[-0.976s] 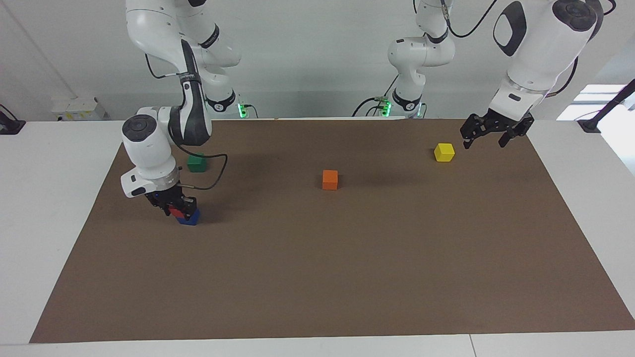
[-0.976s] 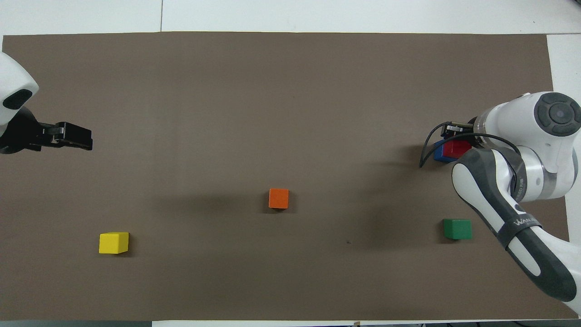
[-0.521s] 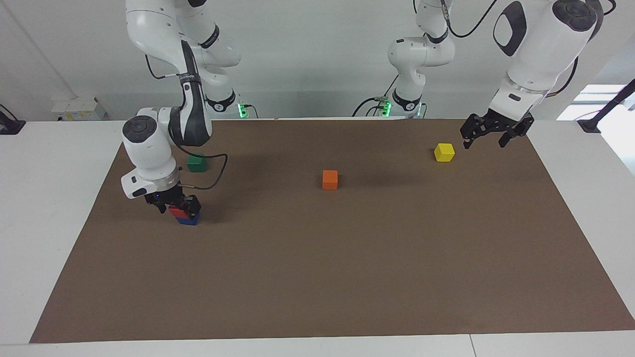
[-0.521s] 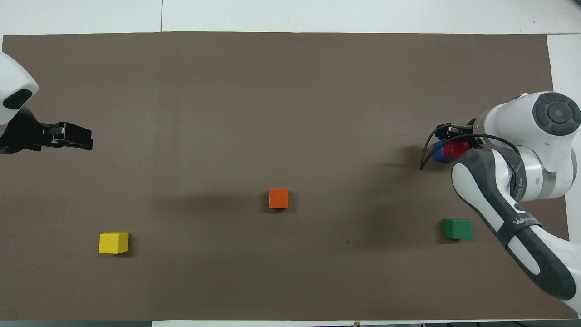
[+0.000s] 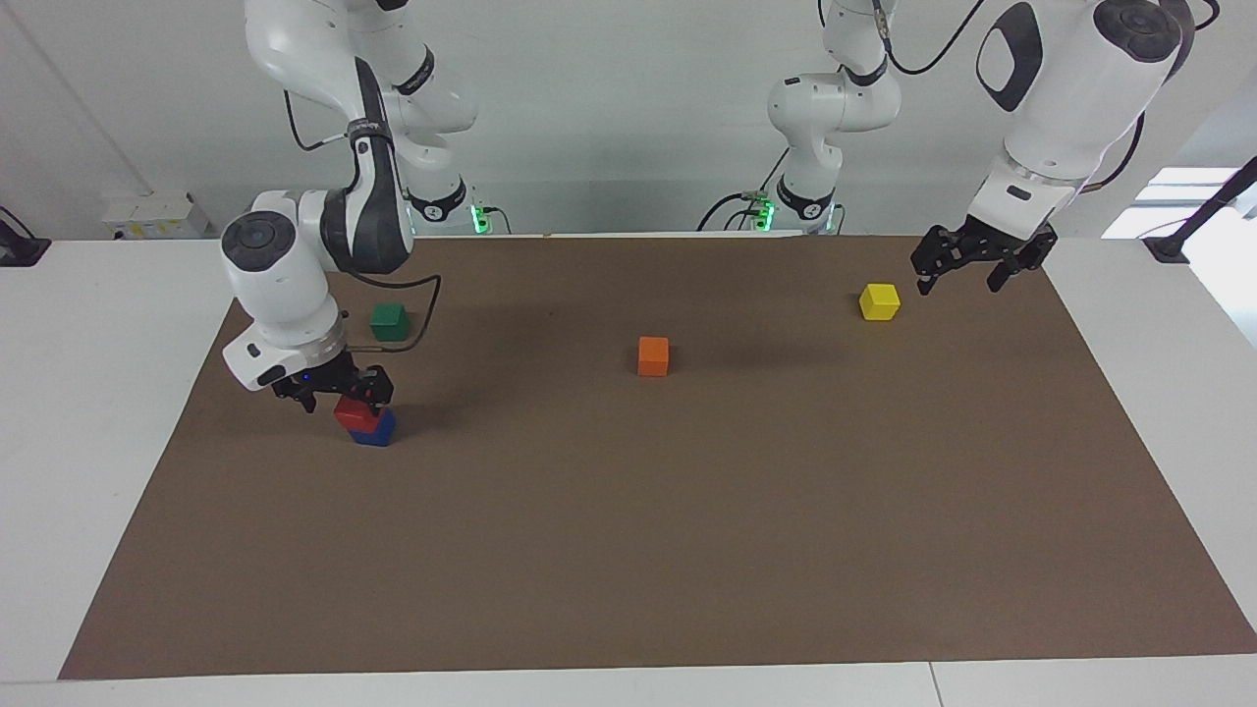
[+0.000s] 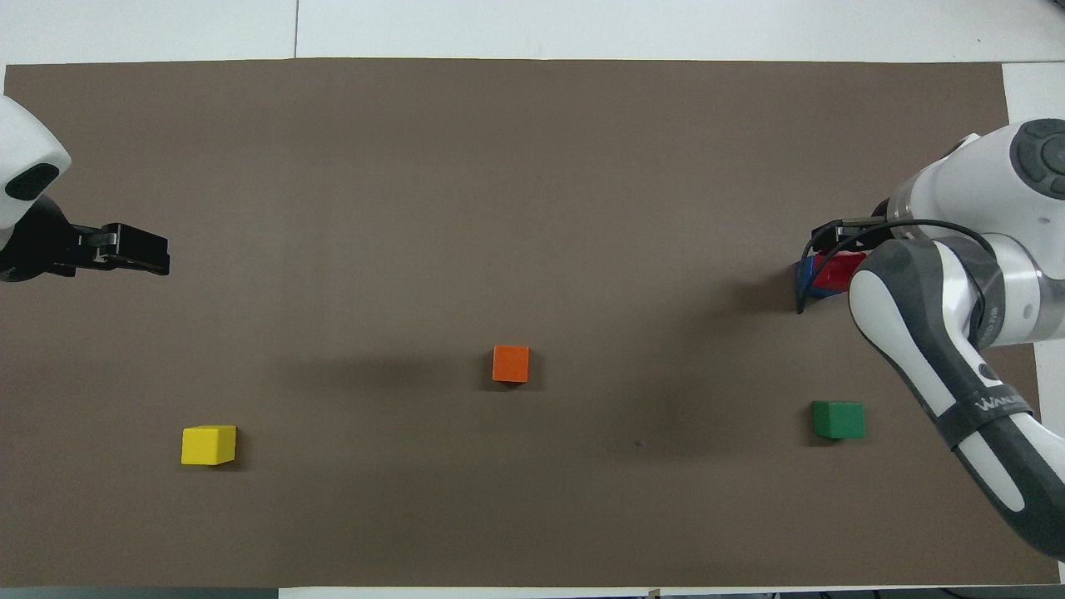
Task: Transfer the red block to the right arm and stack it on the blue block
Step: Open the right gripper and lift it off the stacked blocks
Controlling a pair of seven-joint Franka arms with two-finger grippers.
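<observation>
We see the right hand (image 5: 334, 390) now spread and lifted just off the red block (image 5: 355, 413), left stacked on the blue block (image 5: 375, 432) near the table's right-arm end, while the left hand (image 5: 962, 267) waits spread, so the stack looks done

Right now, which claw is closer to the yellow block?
Left. The left claw hangs open high up, at the left arm's end of the table. The right claw is open over the red block stacked on the blue block, at the right arm's end.
</observation>
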